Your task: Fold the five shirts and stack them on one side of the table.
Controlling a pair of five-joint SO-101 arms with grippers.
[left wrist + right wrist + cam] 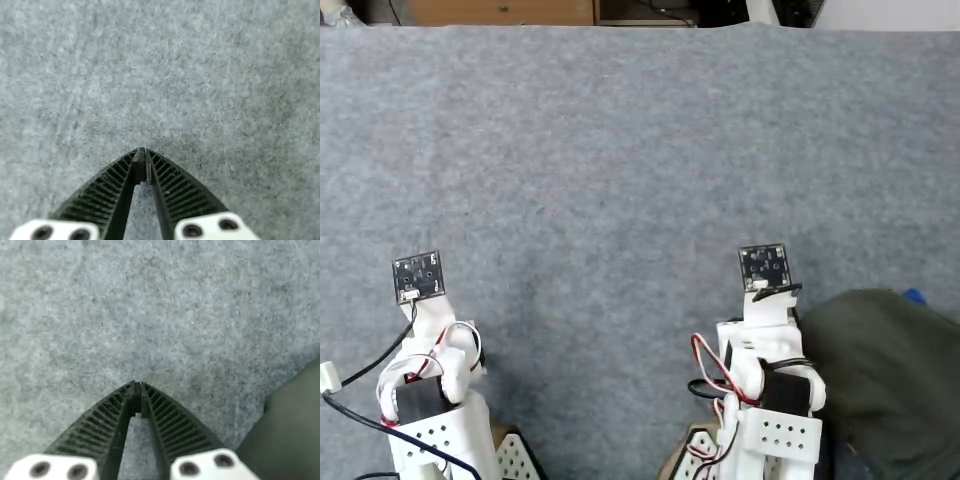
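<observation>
My left pincer (141,159) and right pincer (136,391) sit pressed shut, empty, parked over the grey felt table (620,150); a dark green shirt (885,370) lies bunched beside my right arm (767,385), likely for easy reach.

Nothing readable on the grey table (620,150); the small black boards (418,277) atop the arms may carry print, too tiny to tell.
</observation>
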